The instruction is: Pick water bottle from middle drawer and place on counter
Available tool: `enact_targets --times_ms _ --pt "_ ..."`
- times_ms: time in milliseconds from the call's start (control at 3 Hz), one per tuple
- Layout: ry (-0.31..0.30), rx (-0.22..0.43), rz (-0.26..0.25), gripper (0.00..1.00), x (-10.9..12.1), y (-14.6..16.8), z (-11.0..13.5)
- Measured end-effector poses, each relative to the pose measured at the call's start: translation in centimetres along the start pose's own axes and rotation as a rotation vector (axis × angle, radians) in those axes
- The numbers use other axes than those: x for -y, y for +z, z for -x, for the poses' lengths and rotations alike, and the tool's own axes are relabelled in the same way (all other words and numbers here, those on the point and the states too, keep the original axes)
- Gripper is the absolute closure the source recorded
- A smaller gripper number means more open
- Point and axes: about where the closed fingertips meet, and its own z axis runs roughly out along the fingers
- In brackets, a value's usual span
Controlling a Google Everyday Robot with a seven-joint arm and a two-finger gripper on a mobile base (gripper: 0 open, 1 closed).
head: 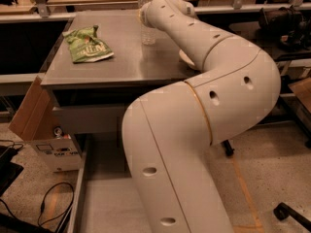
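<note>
The water bottle (147,33) stands upright on the counter (116,62) near its far edge, white cap up. Its middle is hidden by the end of my arm. My gripper (144,14) is at that far end of the arm, right at the bottle, and the wrist covers it. The middle drawer (99,178) is pulled out low at the front. It is a grey tray with a low left wall, and my arm hides most of it.
A green chip bag (87,45) lies on the counter's left part. A white bowl (186,60) peeks out behind my arm at the counter's right edge. An open white cardboard box (26,115) stands on the floor to the left, with cables nearby.
</note>
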Motion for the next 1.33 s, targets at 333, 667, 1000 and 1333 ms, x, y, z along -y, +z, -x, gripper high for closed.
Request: enact_targets --times_ms 333,667,1000,1333 --pt "0.0 0.0 0.0 0.52 0.0 0.0 0.0" --pt "0.0 0.0 0.0 0.29 0.0 0.0 -0.01" --pt "0.0 -0.002 0.001 0.06 -0.09 0.1 -0.14" --pt "0.0 -0.003 0.002 0.0 -0.17 0.17 -0.22"
